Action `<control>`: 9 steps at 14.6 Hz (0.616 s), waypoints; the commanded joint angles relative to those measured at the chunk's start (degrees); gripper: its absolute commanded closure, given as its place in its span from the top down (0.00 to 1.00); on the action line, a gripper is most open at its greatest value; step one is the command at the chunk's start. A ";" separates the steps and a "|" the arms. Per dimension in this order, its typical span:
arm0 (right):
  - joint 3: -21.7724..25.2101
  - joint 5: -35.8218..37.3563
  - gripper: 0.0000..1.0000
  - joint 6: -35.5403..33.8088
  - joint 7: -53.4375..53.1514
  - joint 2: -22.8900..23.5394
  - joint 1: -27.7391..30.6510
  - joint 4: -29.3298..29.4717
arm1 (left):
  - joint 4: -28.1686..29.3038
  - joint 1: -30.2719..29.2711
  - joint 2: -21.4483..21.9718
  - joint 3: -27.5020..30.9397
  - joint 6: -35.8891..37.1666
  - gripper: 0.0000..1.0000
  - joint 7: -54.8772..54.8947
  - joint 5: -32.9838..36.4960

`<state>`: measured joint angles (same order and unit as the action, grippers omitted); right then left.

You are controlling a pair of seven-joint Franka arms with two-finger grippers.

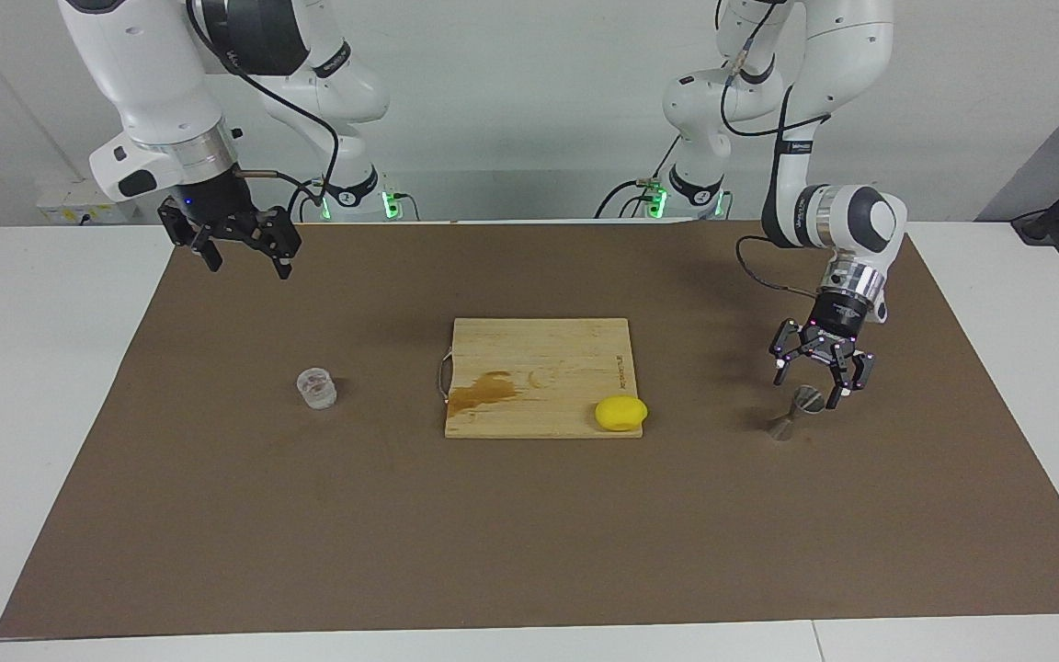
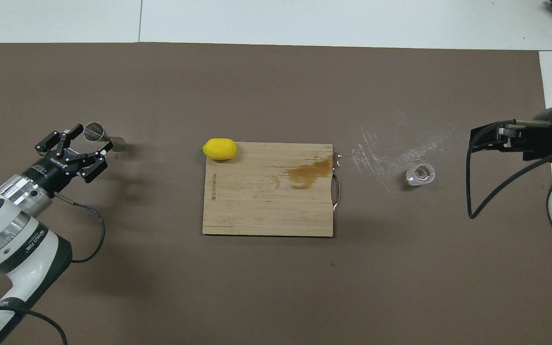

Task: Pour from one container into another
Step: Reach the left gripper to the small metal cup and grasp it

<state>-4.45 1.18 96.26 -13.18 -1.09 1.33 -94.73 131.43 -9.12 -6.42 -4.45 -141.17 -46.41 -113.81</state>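
Observation:
The small clear glass cup [image 1: 316, 387] [image 2: 420, 174] stands on the brown mat toward the right arm's end of the table. The silver hourglass jigger [image 1: 794, 411] [image 2: 97, 133] stands upright toward the left arm's end. My left gripper [image 1: 808, 386] [image 2: 87, 143] hangs low over the jigger, open, with a finger on either side of its upper cone; I cannot tell if they touch it. My right gripper [image 1: 249, 264] [image 2: 478, 139] is open in the air above the mat's edge by its base, well away from the glass and holding nothing.
A wooden cutting board [image 1: 539, 354] [image 2: 266, 215] with a brown wet stain lies at the mat's middle. A yellow lemon [image 1: 621, 413] [image 2: 219, 148] rests on its corner toward the jigger. White streaks mark the mat beside the glass.

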 commanded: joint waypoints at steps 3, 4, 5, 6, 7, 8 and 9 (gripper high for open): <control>-0.47 -0.92 1.00 -1.34 -6.76 -1.19 0.60 -2.57 | -1.44 0.42 -1.14 0.14 -1.22 0.63 1.59 -2.12; -0.47 -1.44 1.00 -1.34 -7.46 -1.19 0.52 -2.57 | -1.44 0.42 -1.14 0.14 -1.22 0.60 1.59 -2.12; -0.39 -2.75 1.00 -1.43 -9.82 -1.11 0.60 -2.66 | -1.53 0.42 -1.14 0.14 -1.22 0.52 1.94 -2.12; -0.39 -3.72 1.00 -1.69 -13.76 -1.11 0.69 -2.74 | -1.53 0.42 -1.22 0.14 -1.22 0.42 2.29 -2.12; -0.39 -4.08 1.00 -1.78 -17.19 -1.02 0.78 -2.92 | -1.44 0.33 -1.31 0.14 -1.22 0.32 3.16 -2.12; -0.39 -4.17 1.00 -1.69 -19.40 -0.76 0.87 -2.92 | -1.44 0.33 -1.66 0.14 -1.30 0.10 3.60 -2.12; -0.39 -4.43 1.00 -1.78 -21.60 -0.49 0.95 -3.01 | -1.53 0.33 -1.66 0.14 -1.22 0.00 3.70 -2.12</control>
<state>-4.47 -1.49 94.69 -30.33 -1.08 1.31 -96.47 130.93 -9.12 -6.66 -4.50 -141.24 -45.07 -114.35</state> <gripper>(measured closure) 0.000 0.489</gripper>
